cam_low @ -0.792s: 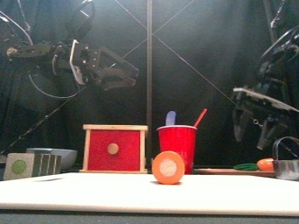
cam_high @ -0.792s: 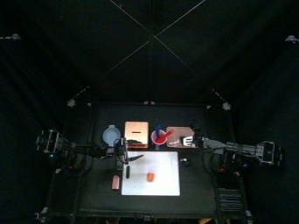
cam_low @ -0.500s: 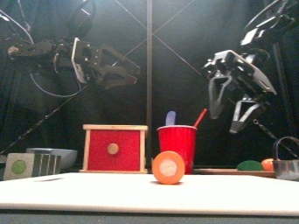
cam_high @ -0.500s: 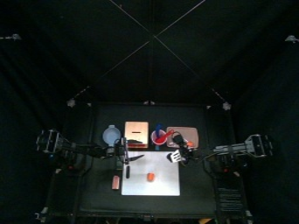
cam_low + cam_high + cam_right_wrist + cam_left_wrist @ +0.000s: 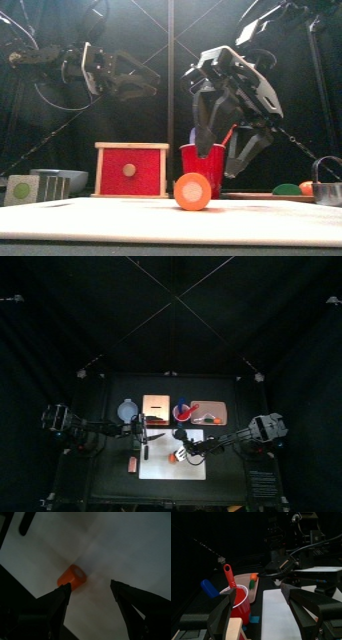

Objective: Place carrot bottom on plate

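The carrot bottom (image 5: 193, 191) is a short orange stub lying on its side on the white mat (image 5: 160, 222), near the mat's middle in the top view (image 5: 174, 457). My right gripper (image 5: 221, 155) hangs open just above and behind it. In the right wrist view the stub (image 5: 71, 577) lies beside one jaw, a little off the middle of the open right gripper (image 5: 90, 584). The pale peach plate (image 5: 214, 410) sits at the back right, beyond the mat. My left gripper (image 5: 134, 80) is open and empty, held high at the left.
A red cup (image 5: 203, 162) with a red and a blue utensil stands behind the stub. A red tan-framed box (image 5: 131, 170) is left of it. A grey holder (image 5: 34, 187) sits far left. A short pink block (image 5: 131, 463) lies left of the mat.
My right arm has swung in from the right and come down over the mat, its open jaws now above the carrot bottom. The left arm has not moved.
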`<state>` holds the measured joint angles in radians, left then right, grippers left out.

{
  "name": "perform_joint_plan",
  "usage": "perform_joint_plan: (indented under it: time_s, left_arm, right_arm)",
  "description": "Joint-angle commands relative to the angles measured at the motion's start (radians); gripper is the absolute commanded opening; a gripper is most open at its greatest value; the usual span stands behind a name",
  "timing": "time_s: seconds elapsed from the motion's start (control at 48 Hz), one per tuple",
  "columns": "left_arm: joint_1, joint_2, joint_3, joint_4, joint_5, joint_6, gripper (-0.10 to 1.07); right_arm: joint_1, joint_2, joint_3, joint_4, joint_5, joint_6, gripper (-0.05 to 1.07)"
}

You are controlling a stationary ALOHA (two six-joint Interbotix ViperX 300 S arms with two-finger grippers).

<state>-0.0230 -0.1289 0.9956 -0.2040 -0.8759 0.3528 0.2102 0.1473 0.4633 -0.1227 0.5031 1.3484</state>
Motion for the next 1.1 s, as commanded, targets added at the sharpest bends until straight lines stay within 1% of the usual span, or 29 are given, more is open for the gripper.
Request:
perform_joint_plan:
  time_s: [0.0,0.042,0.104,0.188,0.333,0.521,0.625,0.708,0.854,1.083]
  left_arm:
    - [-0.008,-0.008,-0.012,0.002,-0.005,0.002,1.02]
    - [-0.009,-0.008,-0.011,0.002,-0.005,0.003,1.02]
    - [-0.011,-0.008,-0.008,0.003,-0.005,0.003,1.02]
    - [-0.011,-0.006,0.000,0.011,-0.005,0.005,1.02]
    - [-0.011,-0.006,0.017,0.035,-0.005,0.003,1.02]
    - [-0.014,-0.011,0.021,0.052,-0.005,0.003,1.02]
    - [-0.021,-0.014,0.025,0.052,-0.005,0.003,1.02]
    - [-0.023,-0.017,0.026,0.052,-0.005,0.003,1.02]
    - [-0.025,-0.023,0.029,0.052,-0.005,0.003,1.02]
    - [-0.025,-0.035,0.035,0.052,-0.005,0.003,1.02]
  right_arm:
    - [0.002,-0.002,-0.054,0.089,0.034,0.005,0.94]
    - [-0.002,0.011,-0.072,0.135,0.044,0.011,0.94]
    - [-0.005,0.029,-0.095,0.167,0.048,0.026,0.94]
    - [-0.005,0.057,-0.127,0.166,0.048,0.064,0.94]
    - [-0.014,0.101,-0.172,0.107,0.071,0.158,0.94]
    - [-0.029,0.124,-0.192,0.021,0.126,0.262,0.94]
    - [-0.031,0.130,-0.206,-0.015,0.140,0.304,0.94]
    - [-0.029,0.138,-0.216,-0.021,0.143,0.308,0.93]
    - [-0.025,0.152,-0.225,-0.020,0.150,0.311,0.87]
    - [-0.025,0.161,-0.229,-0.018,0.152,0.307,0.73]
